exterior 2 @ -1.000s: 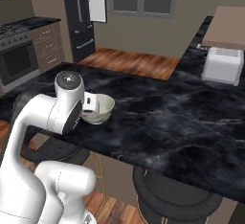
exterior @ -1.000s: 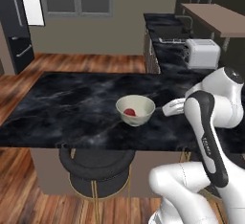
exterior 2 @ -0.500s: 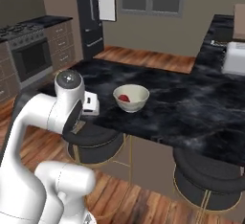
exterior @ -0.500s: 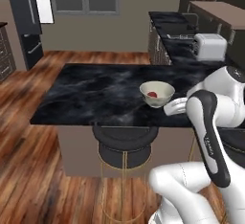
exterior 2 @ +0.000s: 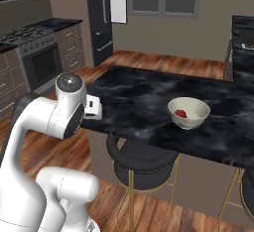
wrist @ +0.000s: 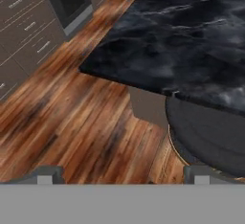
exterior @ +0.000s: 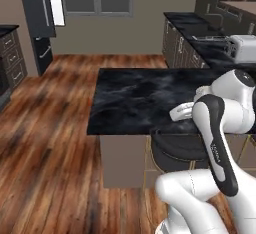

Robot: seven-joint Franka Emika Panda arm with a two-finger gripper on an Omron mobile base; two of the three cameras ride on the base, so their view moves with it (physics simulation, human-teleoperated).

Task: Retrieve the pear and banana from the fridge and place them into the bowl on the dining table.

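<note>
The end effector (wrist: 122,173) hangs empty with its jaws spread wide, tucked by the near edge of the black marble desk (exterior 2: 149,97), apparently carried clear for travel. The cream bowl (exterior 2: 188,113), holding one red fruit, sits on the desk at its three o'clock. The fridge (exterior 2: 101,20) stands far off at eleven o'clock, well apart.

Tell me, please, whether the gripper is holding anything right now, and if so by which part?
Nothing is held: the gripper is open, with only floor showing between its fingertips.
</note>
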